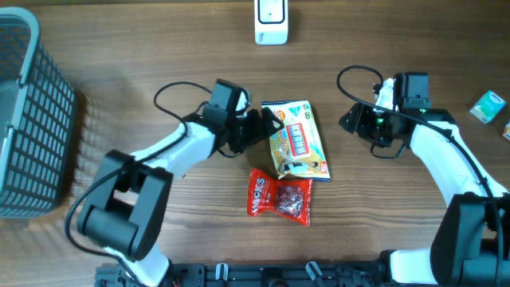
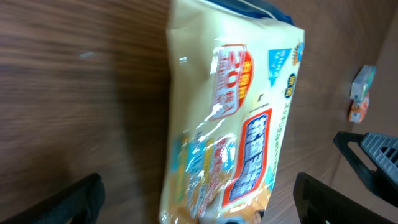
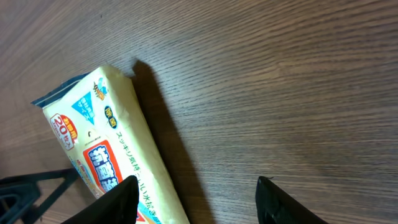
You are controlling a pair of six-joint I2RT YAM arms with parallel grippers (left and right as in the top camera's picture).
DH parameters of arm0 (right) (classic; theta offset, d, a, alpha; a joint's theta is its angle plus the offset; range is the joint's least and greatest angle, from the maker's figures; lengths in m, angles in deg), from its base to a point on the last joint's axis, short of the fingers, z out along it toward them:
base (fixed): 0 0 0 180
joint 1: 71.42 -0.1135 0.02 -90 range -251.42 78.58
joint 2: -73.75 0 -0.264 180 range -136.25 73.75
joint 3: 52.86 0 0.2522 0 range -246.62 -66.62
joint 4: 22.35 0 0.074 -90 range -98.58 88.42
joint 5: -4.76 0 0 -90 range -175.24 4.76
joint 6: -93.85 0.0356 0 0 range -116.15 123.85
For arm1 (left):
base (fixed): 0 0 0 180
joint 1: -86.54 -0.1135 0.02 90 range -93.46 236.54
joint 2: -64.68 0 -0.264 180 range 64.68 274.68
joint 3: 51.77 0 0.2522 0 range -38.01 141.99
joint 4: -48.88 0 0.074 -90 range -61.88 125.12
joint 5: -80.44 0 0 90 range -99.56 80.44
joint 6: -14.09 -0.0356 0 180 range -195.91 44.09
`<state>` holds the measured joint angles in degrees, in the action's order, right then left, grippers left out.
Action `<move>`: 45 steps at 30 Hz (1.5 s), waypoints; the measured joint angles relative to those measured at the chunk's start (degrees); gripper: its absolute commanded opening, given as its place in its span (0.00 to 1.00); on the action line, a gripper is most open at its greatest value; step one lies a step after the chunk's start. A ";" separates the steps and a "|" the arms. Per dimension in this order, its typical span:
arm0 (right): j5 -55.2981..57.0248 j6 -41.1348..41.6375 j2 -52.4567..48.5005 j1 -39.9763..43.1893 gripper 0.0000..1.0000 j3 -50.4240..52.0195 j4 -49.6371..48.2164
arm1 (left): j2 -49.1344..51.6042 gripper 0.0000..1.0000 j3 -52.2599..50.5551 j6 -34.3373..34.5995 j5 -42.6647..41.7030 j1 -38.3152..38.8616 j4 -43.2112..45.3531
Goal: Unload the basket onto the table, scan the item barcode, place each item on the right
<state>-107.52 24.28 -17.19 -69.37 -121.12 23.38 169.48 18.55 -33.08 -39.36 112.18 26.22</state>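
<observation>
From overhead, you see the glossy yellow plastic packet [image 1: 299, 139] lying flat near the middle of the wooden table [image 1: 159, 48]. The left gripper [image 1: 256, 126] is just beside its left edge, and the right gripper [image 1: 356, 119] is near its right side but apart from it. A red plastic snack bag [image 1: 279, 195] lies just beside the packet's near end, a white scanner unit [image 1: 271, 21] stands at the far edge, and a grey mesh basket [image 1: 24, 119] sits at the far left. In the left wrist view, your left gripper [image 2: 196, 190] stands wide, with one dark finger [image 2: 74, 202] on each side of the packet [image 2: 230, 124]. The packet's end lies between the fingers with wood showing on both sides, so it is not gripped. In the right wrist view, your right gripper [image 3: 199, 196] has its jaws partly apart over bare wood. The packet [image 3: 112, 149] lies to one side, its long edge passing behind one fingertip [image 3: 121, 199]; you cannot tell whether they touch.
</observation>
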 measured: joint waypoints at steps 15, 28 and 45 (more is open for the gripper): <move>0.48 -0.02 0.00 -1.11 0.61 0.00 3.10 | 5.16 0.04 -0.04 5.86 3.43 7.23 9.18; 0.52 -1.29 0.00 -1.11 0.48 0.00 4.87 | -11.23 0.04 5.53 -0.39 16.20 3.74 -9.29; -2.14 -1.92 0.00 -3.17 0.78 0.00 1.22 | 1.38 1.00 7.56 4.70 20.74 6.34 -4.15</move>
<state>-109.66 22.35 -17.19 -72.54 -121.12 24.61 170.85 26.11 -28.38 -18.62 118.52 22.06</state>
